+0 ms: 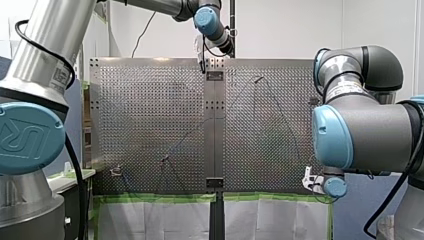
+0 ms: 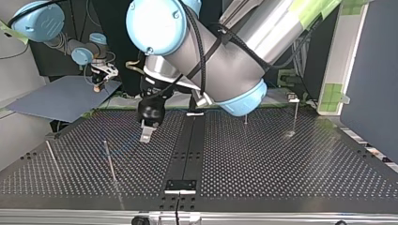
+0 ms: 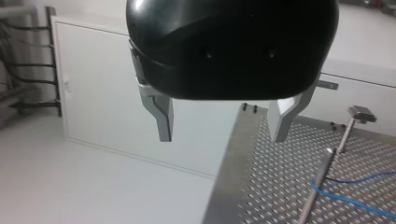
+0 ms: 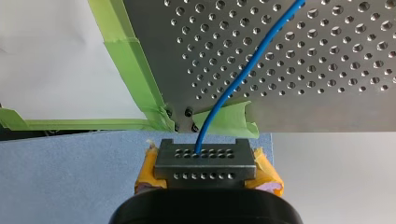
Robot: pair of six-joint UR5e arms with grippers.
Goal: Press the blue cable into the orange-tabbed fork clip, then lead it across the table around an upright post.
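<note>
Our right gripper (image 4: 205,161), yellow-padded, is clamped on the blue cable (image 4: 243,74) just off the table's corner, above a blue sheet (image 4: 70,182). We see green tape (image 4: 128,60) edging the perforated table (image 4: 327,56), across which the cable runs. Farther off, our left gripper (image 3: 222,126) hangs spread wide, holding nothing. Near it the cable meets an upright post (image 3: 317,186), with a white wall (image 3: 116,84) beyond.

1. The perforated metal counter (image 1: 145,110) had a dark strip (image 1: 215,150) down its middle.
2. A blue cable (image 4: 243,77) ran over it.
3. Thin upright posts (image 2: 110,161) stood on it; green tape (image 4: 128,65) edged it.
</note>
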